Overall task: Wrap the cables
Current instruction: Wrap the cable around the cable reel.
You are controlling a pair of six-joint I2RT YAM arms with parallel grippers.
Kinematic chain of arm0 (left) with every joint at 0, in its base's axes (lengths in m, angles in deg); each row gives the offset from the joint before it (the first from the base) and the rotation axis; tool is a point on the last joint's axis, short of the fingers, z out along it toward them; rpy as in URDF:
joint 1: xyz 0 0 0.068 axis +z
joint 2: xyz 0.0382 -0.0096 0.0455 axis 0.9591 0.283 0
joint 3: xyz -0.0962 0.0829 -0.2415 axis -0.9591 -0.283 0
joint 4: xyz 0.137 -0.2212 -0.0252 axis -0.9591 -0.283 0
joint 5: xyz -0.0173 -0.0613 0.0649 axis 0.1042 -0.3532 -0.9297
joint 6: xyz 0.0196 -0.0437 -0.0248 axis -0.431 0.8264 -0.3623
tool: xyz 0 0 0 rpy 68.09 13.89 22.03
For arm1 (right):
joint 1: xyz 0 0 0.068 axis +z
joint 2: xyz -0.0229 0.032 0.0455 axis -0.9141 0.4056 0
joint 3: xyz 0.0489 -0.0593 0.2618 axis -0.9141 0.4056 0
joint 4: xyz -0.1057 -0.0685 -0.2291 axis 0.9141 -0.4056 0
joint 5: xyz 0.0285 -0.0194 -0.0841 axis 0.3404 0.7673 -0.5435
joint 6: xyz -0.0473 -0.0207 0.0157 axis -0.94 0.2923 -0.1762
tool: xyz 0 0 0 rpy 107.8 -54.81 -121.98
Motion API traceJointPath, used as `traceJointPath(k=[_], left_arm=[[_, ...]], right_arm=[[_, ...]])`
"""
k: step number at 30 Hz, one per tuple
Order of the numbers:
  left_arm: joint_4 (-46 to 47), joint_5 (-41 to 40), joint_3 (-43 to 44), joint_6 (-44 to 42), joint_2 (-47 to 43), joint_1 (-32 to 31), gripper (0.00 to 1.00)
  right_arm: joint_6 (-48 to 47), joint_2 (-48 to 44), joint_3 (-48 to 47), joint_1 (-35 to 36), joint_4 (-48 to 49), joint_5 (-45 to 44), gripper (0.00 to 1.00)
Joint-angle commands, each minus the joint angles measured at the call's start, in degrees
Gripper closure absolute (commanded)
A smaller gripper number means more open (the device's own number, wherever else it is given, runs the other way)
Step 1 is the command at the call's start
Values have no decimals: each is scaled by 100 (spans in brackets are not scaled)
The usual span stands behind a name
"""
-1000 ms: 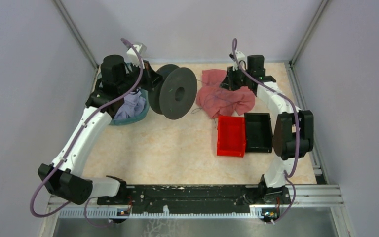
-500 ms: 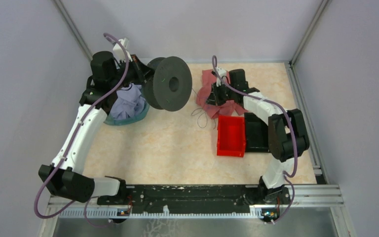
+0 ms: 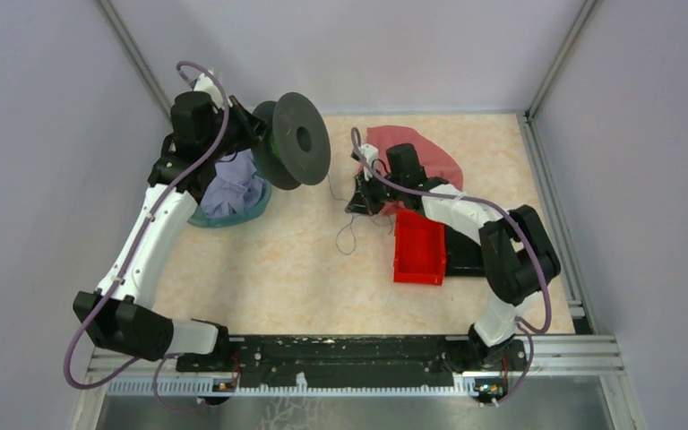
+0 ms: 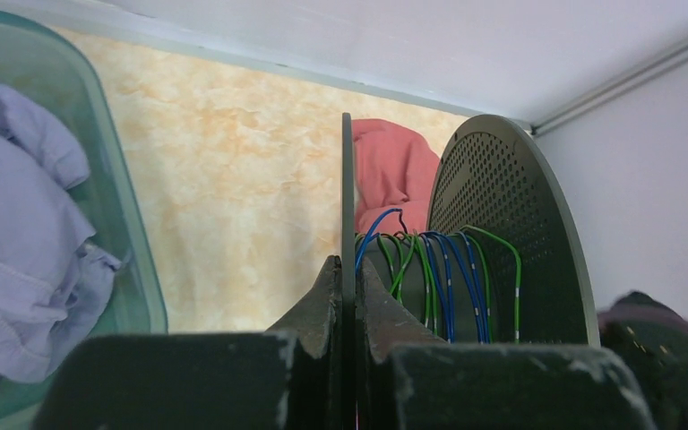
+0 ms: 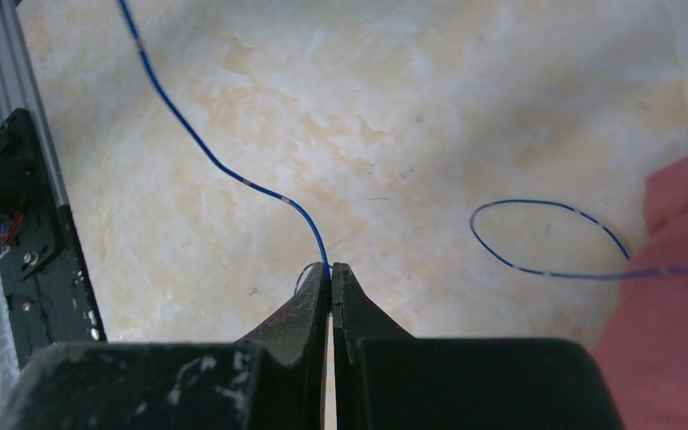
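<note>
Cables [image 5: 245, 182] of thin blue and green wire: the left wrist view shows turns wound on the black perforated plastic spool [image 4: 502, 206], one flange clamped between the left fingers [image 4: 318, 305], arm raised far left. Only the right wrist view shows the right fingers [image 5: 300, 309] closed on a blue strand over the beige marbled bench [image 5: 466, 98], arm bent leftward.

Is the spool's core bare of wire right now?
No: the left wrist view shows turns of blue and green wire wound around the core of the spool, between its two flanges.
</note>
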Motion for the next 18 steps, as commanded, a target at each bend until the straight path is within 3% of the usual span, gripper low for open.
traceJointPath(k=[1, 9, 18], left_arm=[[352, -705, 250, 164, -5, 5, 100], [417, -1722, 83, -214, 70, -260, 100], [849, -2857, -229, -1195, 111, -818, 100]], right_arm=[[-395, -496, -93, 398, 135, 434, 100], [-861, -440, -998, 885, -953, 787, 100], [-412, -418, -2243, 981, -1409, 1074, 100]])
